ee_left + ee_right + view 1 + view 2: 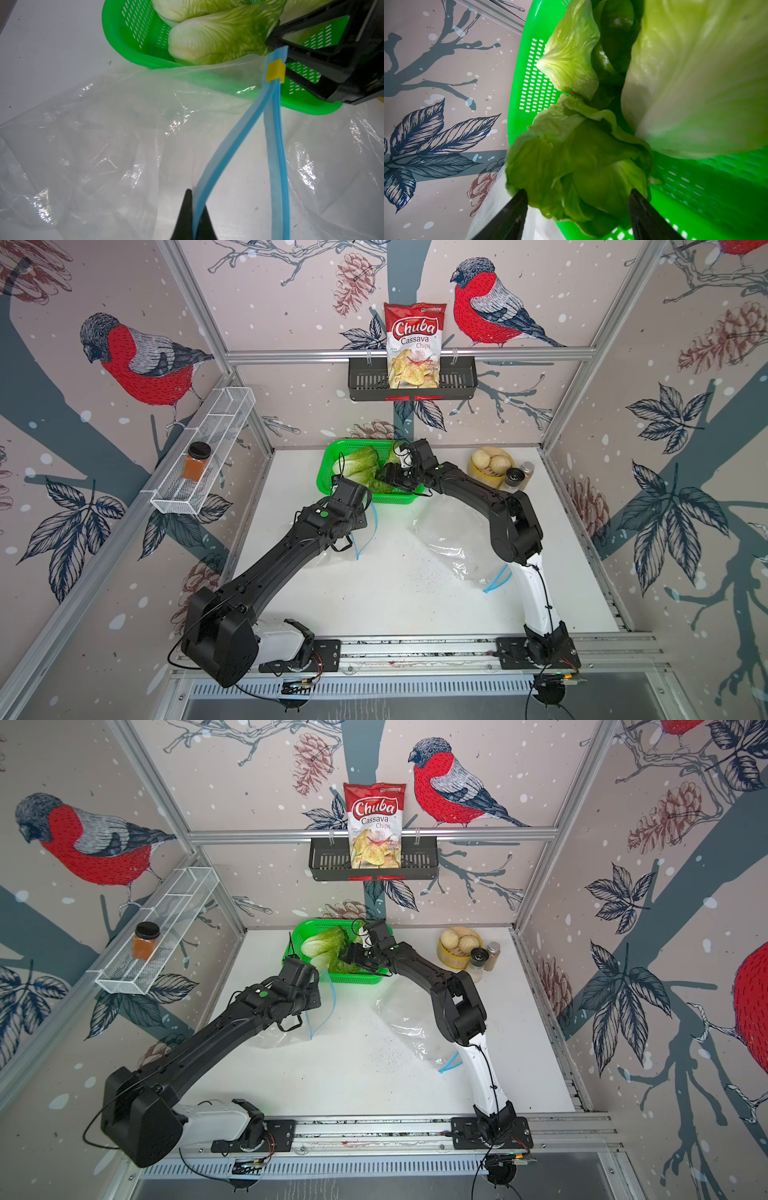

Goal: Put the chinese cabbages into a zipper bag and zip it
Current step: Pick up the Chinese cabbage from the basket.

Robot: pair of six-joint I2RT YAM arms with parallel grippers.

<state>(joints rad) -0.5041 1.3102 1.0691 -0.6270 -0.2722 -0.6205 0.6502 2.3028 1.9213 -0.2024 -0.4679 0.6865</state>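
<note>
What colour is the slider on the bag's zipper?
The slider is yellow, on a blue strip; clearest in the left wrist view.

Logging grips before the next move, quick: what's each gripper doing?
Left gripper: shut on the zipper strip.
Right gripper: jaws open, a cabbage leaf between them.

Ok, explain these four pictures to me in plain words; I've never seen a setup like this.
Two black robot arms work on a white table. Two pictures look down from overhead; the other two come from cameras on each arm's wrist. A green basket holds the chinese cabbages; a clear zipper bag lies beside it. The left gripper is shut on the bag's blue zip strip. The right gripper is open, its jaws either side of a cabbage's leaves, gripping nothing yet.
</note>
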